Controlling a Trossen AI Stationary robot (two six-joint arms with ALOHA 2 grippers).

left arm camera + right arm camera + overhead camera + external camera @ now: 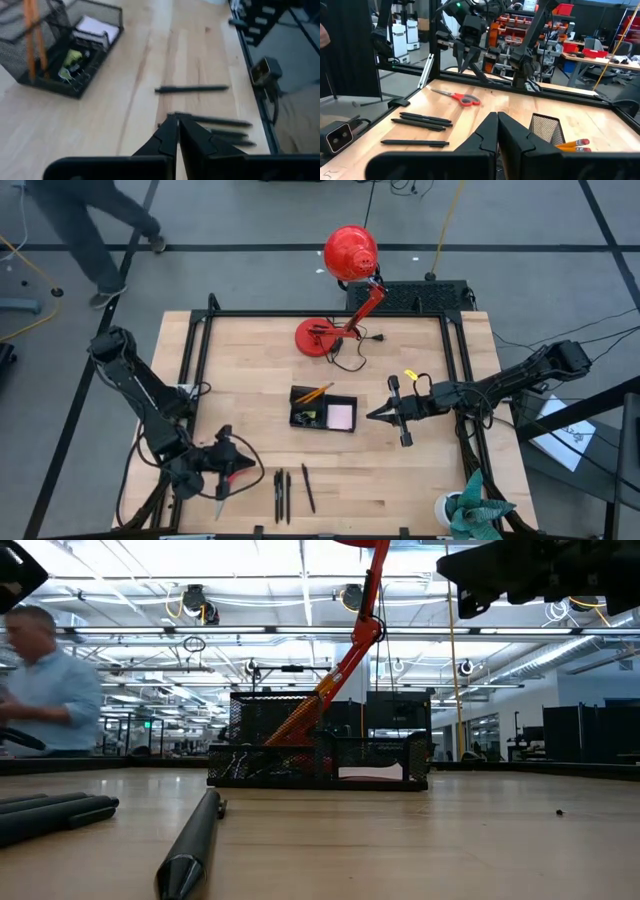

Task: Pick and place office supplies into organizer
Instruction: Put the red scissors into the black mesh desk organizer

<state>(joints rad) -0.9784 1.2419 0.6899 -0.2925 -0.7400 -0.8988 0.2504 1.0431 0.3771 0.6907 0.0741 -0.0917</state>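
Table: light wood top, black frame rails.

Organizer: black mesh desk tray, table centre. Tall section at its left end holds two orange pencils, leaning, tips out over rim. Low section: pink sticky-note pad at right; yellow-green piece and small black clips in the low compartment beside the pad.

Black pens: four, lying loose on table, near edge, left of centre. Three side by side, parallel; fourth just right of them, slightly angled. None in organizer.

Scissors: red handles, flat on table at near-left, blades pointing toward the near edge. In right wrist view they lie apart from the arm, not grasped.

Left gripper: well above near-left table, over the scissors' handles. Jaws clenched together, tips meeting, nothing between them in left wrist view.

Right gripper: above table, just right of organizer, pointing left toward it. Jaws clenched, empty.

Desk lamp: red, round base on far centre of table, arm angled, cord trailing.

Misc: person in light shirt beyond table, at left in low view; legs also at far left in high view. Small plant at near-right corner.
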